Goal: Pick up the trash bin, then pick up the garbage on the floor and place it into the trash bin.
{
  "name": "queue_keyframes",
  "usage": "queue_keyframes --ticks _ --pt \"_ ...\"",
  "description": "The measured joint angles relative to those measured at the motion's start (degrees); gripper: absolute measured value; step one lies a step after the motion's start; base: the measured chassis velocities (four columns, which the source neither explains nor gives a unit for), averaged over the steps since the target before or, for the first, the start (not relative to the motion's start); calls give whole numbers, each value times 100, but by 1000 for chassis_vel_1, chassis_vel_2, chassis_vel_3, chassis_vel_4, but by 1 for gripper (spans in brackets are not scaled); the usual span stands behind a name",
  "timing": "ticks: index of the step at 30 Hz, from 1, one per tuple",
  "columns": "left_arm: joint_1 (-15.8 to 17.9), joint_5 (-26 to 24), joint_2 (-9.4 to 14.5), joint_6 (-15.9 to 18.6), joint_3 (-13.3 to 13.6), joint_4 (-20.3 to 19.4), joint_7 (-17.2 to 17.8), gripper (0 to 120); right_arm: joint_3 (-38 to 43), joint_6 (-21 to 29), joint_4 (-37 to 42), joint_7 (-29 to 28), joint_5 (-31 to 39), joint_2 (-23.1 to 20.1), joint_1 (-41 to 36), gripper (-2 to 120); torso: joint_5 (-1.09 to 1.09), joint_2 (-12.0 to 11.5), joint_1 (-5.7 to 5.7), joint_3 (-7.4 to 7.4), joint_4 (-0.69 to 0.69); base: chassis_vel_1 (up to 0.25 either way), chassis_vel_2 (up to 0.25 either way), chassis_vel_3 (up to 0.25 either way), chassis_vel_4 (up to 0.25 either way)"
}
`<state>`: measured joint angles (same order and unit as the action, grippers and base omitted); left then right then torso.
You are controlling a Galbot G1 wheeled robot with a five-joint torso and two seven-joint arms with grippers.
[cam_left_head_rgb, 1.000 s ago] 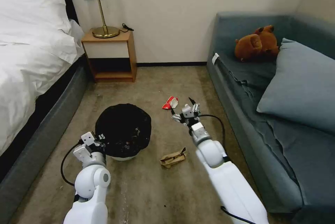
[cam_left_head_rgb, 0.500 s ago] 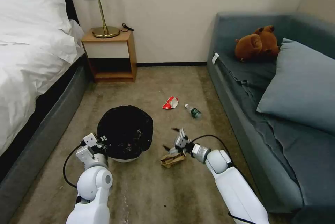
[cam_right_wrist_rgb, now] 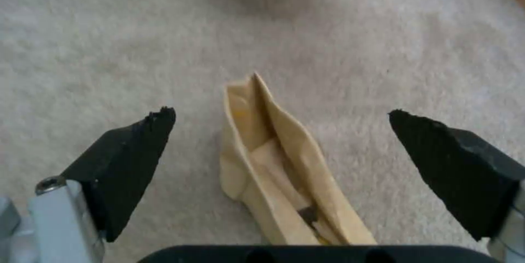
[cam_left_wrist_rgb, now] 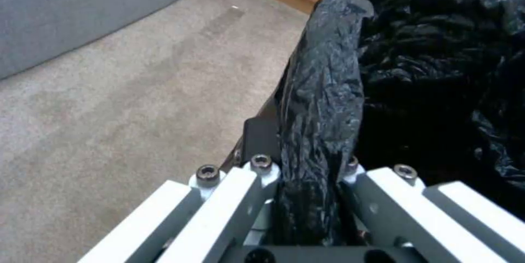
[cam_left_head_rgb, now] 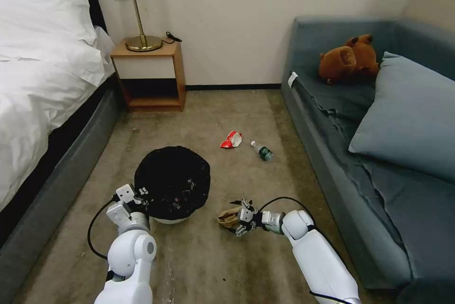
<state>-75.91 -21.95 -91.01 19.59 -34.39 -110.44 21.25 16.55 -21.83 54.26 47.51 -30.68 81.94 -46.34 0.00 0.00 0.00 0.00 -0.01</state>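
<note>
The floor is a beige carpet running between a white bed on the left and a blue sofa on the right. Above it, near and left of centre, hangs the trash bin, its black bag crinkled over the rim. The left gripper has its jaws clenched on the near-left rim, bag and wall pinched between them, so the bin-holding step looks done.

The step in hand is the litter. The right gripper is low over the carpet, just right of the bin, with its jaws released and spread wide on either side of the crumpled brown paper bag, which lies between them. Its fingertips do not yet touch the paper. The next move calls for closing on the bag firmly without skidding it along the carpet, then a lift over the bin's rim.

Farther off lie the small bottle and the red-white wrapper, both untouched.
</note>
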Motion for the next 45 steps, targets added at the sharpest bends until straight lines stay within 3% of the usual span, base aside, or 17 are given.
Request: queue_keyframes --ticks 7,13,17,20,23,26,28,38,45 --pt "-40 82 -94 -28 22 -26 -10 4 84 -105 -923 -298 -294 81 486 100 0 0 0 0 1 0 0 0 0" --pt "-7 86 -92 -28 39 -33 -12 4 153 -81 -1159 -336 -358 76 530 95 0 0 0 0 0 0 0 0 0" --pt "0 85 -86 -29 38 -60 -12 4 185 -60 -1196 -393 -311 92 513 75 0 0 0 0 1 0 0 0 0" --pt "-12 85 -86 -29 42 -63 -15 4 183 -56 -1209 -455 -311 94 508 69 0 0 0 0 1 0 0 0 0" --pt "-18 66 -76 -49 11 -63 -25 4 197 -44 -1236 -534 -296 82 471 52 0 0 0 0 1 0 0 0 0" --pt "-19 59 -65 -51 -1 -65 -25 4 217 -38 -1236 -544 -281 70 451 45 0 0 0 0 1 0 0 0 0" --pt "-14 46 -64 -51 -3 -87 -25 4 261 -15 -1246 -562 -254 61 411 33 -1 0 0 0 1 0 0 0 0" --pt "14 20 -53 -51 9 -84 -27 4 298 20 -1255 -633 -225 87 267 0 -1 0 0 0 0 0 0 0 0" --pt "2 -15 -33 -51 -7 -91 -30 4 311 32 -1212 -661 -179 84 232 0 -1 0 0 0 1 0 0 0 0"
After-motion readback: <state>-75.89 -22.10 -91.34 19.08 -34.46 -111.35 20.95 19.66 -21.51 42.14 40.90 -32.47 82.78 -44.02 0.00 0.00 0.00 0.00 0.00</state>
